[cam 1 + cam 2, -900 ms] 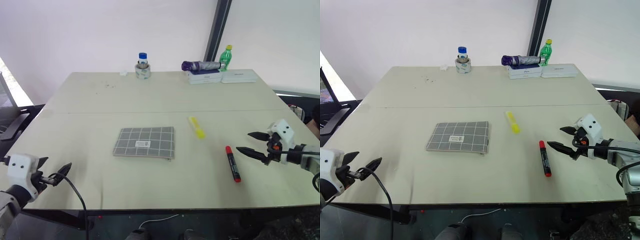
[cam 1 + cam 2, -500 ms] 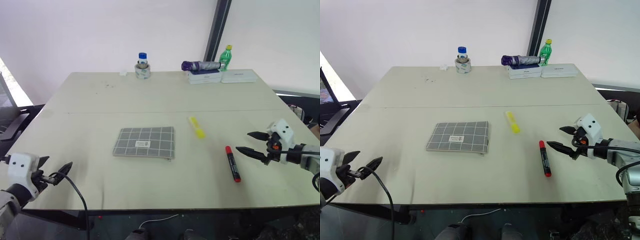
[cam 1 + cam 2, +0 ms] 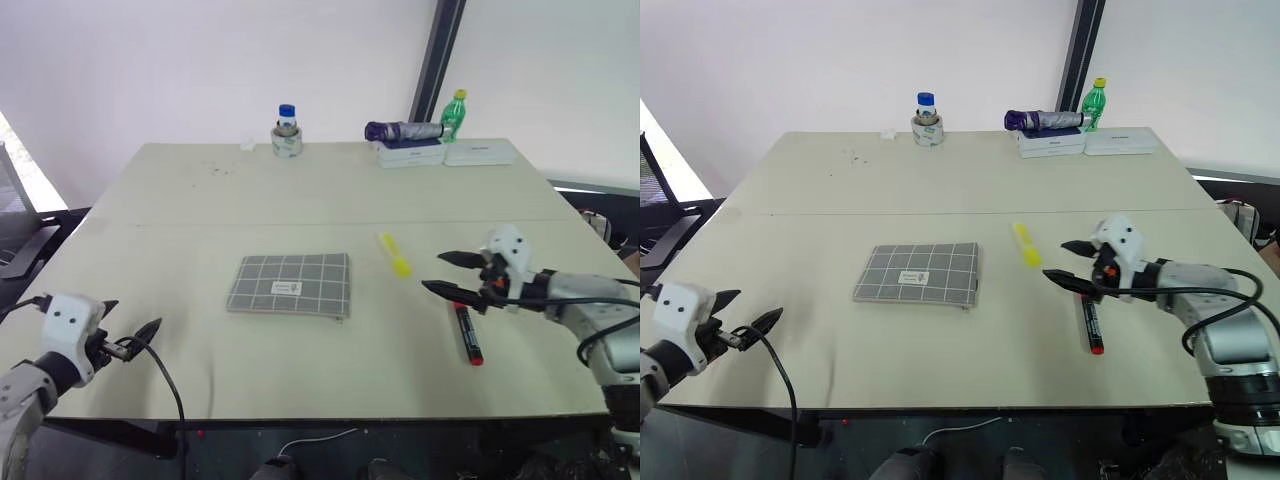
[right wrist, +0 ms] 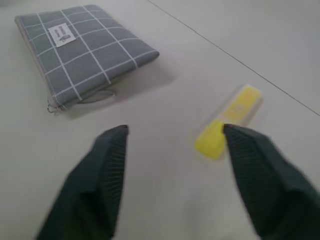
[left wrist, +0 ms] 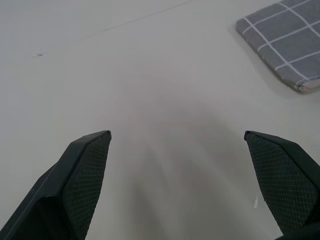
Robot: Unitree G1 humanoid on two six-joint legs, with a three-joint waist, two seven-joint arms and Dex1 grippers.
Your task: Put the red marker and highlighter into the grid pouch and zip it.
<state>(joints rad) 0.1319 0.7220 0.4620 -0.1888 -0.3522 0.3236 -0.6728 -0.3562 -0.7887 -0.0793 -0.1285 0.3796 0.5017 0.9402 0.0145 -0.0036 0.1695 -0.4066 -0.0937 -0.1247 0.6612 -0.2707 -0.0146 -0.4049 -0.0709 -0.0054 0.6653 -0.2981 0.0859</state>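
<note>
Hovering above the surface (image 3: 300, 200), the right tool (image 3: 448, 274) is held with fingers apart, empty, just beside the red marker (image 3: 467, 332) and near the highlighter (image 3: 394, 254); the left tool (image 3: 128, 338) is spread wide, empty; the grid pouch (image 3: 290, 285) is laid flat between them.

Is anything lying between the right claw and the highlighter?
Nothing visible. The right claw is open, with bare table between it and the highlighter. The red marker lies under the claw's wrist, off that path.
</note>
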